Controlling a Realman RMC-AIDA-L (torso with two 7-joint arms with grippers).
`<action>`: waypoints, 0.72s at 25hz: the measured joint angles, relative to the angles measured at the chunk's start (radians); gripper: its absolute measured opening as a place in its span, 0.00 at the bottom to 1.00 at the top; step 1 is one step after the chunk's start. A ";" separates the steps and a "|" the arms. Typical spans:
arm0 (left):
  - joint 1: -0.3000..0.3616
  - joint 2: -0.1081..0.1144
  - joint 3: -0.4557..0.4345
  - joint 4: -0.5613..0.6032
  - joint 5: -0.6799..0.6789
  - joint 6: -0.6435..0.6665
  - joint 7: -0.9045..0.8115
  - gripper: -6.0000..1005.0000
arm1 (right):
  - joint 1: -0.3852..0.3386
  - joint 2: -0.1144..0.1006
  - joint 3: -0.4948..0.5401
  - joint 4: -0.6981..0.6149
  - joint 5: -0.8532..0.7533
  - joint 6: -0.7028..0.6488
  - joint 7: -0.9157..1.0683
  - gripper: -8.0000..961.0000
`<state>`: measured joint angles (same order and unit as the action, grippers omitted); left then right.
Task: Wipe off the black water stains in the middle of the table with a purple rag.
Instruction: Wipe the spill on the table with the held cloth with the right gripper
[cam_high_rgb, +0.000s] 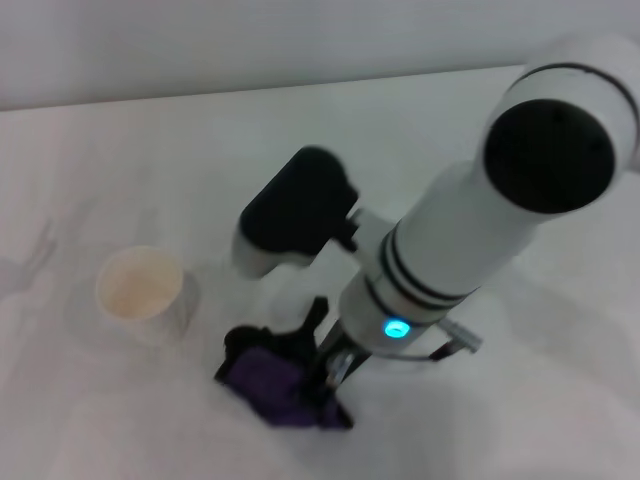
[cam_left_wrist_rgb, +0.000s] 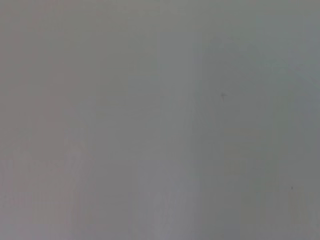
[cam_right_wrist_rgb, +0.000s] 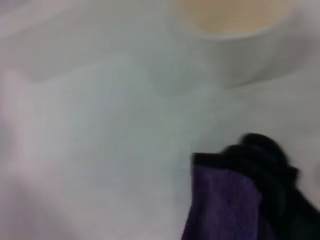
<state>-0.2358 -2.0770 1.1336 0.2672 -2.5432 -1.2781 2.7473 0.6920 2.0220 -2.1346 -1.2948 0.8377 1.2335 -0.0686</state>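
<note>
Purple rag (cam_high_rgb: 275, 385) lies bunched on the table (cam_high_rgb: 520, 400), near its front edge in the head view, with its black border showing along the upper side. Right gripper (cam_high_rgb: 318, 365) is down at the rag, its dark fingers pressed into the cloth on the rag's right side; they appear closed on it, though the arm hides much of the contact. The right wrist view shows the same rag (cam_right_wrist_rgb: 235, 200) against the white surface, with the cup's wall beyond it. A white paper cup (cam_high_rgb: 142, 293) stands upright to the rag's left, apart from it. No dark blot is discernible on the visible surface. Left gripper is out of sight; its wrist camera shows only plain grey surface.
</note>
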 joint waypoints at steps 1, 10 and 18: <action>0.003 0.000 0.000 0.000 0.000 -0.002 0.000 0.89 | -0.013 0.000 0.021 -0.009 -0.029 0.010 0.004 0.12; 0.014 0.000 -0.006 0.000 0.000 -0.009 0.000 0.89 | -0.124 -0.003 0.180 -0.073 -0.263 0.099 0.031 0.12; 0.009 0.001 -0.006 0.000 -0.003 -0.004 0.000 0.89 | -0.145 -0.001 0.147 -0.140 -0.253 0.123 0.027 0.12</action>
<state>-0.2269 -2.0759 1.1273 0.2668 -2.5457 -1.2817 2.7473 0.5469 2.0210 -1.9874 -1.4347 0.5852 1.3566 -0.0417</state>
